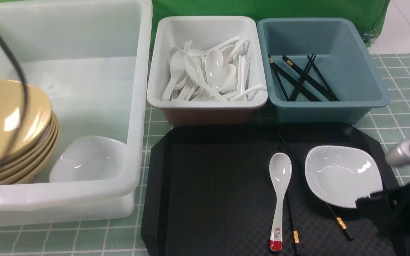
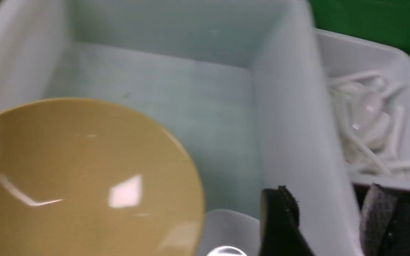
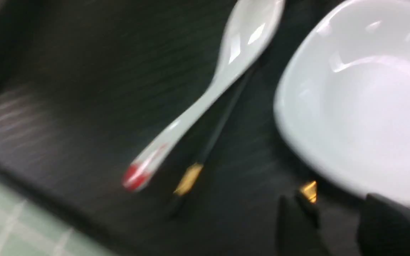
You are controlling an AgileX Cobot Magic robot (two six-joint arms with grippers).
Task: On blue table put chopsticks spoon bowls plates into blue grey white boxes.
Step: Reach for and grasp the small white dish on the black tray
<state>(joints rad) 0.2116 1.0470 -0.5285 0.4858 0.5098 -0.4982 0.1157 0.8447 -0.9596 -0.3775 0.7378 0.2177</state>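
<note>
Right arm (image 1: 409, 151) stretches low across the black tray (image 1: 208, 185), right gripper (image 3: 331, 206) with jaws parted at the near rim of the white plate (image 1: 340, 174), beside spoon (image 1: 279, 192) and chopsticks (image 1: 296, 236); left gripper (image 2: 327, 192), jaws apart, hangs over the translucent tub (image 1: 137, 106) holding tan bowls (image 1: 9, 117)

Blue table (image 1: 404, 121): white tub (image 1: 139, 106), white bin (image 1: 155, 71), blue-grey bin (image 1: 361, 64) (rims seemingly touching), black tray (image 1: 212, 185).

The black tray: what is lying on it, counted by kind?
Red-tipped spoon: 1
White plate: 1
Black chopsticks: 2
Total: 4
</note>
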